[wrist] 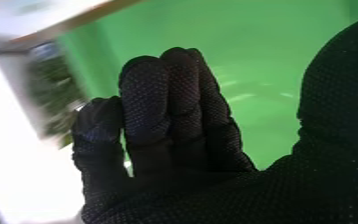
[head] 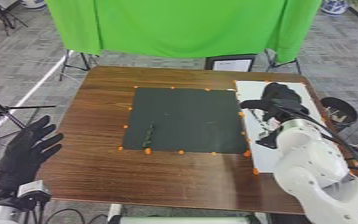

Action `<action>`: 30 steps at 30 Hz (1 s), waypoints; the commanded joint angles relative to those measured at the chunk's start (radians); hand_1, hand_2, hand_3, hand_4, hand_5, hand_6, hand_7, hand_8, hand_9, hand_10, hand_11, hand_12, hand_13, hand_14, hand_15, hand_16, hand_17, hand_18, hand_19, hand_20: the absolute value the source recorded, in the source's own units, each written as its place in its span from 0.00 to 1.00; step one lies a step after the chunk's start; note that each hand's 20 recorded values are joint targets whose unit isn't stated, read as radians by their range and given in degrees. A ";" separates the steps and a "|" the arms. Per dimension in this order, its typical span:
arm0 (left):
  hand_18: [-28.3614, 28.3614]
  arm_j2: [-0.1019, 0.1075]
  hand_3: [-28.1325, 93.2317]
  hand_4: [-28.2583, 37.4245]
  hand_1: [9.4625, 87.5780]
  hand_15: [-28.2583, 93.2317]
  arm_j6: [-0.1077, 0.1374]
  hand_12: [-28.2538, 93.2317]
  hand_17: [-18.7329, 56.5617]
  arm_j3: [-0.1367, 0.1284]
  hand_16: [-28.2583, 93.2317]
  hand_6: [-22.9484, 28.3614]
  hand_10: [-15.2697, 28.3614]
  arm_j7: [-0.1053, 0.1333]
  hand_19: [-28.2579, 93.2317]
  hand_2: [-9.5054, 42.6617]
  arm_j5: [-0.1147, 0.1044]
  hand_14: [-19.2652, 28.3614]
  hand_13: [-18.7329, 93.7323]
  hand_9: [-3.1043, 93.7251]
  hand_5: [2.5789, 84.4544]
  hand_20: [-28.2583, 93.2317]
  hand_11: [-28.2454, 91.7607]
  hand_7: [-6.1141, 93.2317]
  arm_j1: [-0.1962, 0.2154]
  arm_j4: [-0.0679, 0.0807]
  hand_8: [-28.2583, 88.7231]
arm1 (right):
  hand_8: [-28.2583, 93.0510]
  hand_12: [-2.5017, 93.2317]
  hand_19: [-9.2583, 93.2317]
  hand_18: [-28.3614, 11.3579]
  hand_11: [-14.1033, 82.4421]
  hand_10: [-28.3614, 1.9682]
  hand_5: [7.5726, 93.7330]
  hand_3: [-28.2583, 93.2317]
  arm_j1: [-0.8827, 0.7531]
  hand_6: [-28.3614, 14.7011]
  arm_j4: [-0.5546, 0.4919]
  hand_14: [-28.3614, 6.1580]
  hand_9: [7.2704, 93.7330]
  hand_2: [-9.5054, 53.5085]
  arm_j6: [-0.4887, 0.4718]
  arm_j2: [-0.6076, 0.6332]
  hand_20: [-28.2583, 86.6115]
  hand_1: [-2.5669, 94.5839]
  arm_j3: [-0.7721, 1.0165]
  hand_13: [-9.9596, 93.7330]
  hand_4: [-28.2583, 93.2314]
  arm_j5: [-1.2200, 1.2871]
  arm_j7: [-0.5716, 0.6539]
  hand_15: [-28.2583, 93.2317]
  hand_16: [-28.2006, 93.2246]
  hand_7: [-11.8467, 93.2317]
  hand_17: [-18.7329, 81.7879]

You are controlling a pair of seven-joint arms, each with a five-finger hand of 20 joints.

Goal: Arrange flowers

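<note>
Across the table [head: 87, 170], with one stem laid on the dark mat [head: 189, 117], the step in hand appears to be an early pick-up from the white sheet [head: 264, 162]; the next move likely calls for a controlled descent and closing on a piece. The right hand [head: 284, 95], above the sheet, is only part open, with fingers curled in; the left [head: 23, 152] is spread beside the table. The stem [head: 149, 136] is slim, dark green, slightly slanted, near the mat's front-left corner.
</note>
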 commanded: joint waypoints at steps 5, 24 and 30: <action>0.90 -0.013 0.79 0.01 0.22 0.49 -0.002 0.39 0.13 0.000 0.24 0.53 0.61 -0.010 0.58 0.05 0.009 0.74 0.34 0.26 0.28 0.31 0.41 0.32 0.005 -0.003 0.13 | 0.14 0.49 0.95 0.13 0.72 0.38 0.43 0.90 -0.183 0.39 -0.001 0.36 0.50 0.00 -0.302 0.087 0.71 0.20 0.239 0.56 0.00 0.047 0.142 0.87 0.47 0.46 0.44; 0.90 -0.017 0.79 0.01 0.22 0.49 0.000 0.39 0.13 0.004 0.24 0.53 0.61 -0.007 0.58 0.05 0.011 0.74 0.34 0.26 0.28 0.31 0.41 0.32 0.003 -0.001 0.13 | 0.13 0.48 0.94 0.13 0.74 0.40 0.50 0.92 -0.340 0.45 -0.005 0.39 0.56 0.00 -0.431 0.175 0.71 0.26 0.364 0.60 0.00 0.120 0.159 0.87 0.47 0.50 0.45; 0.90 -0.020 0.79 0.01 0.22 0.49 -0.005 0.39 0.13 0.002 0.24 0.53 0.61 -0.017 0.58 0.05 0.023 0.74 0.34 0.26 0.28 0.31 0.41 0.32 0.003 -0.006 0.13 | 0.12 0.48 0.95 0.14 0.74 0.43 0.52 0.92 -0.345 0.48 0.042 0.43 0.59 0.00 -0.408 0.163 0.70 0.28 0.354 0.64 0.00 0.146 0.139 0.87 0.48 0.52 0.46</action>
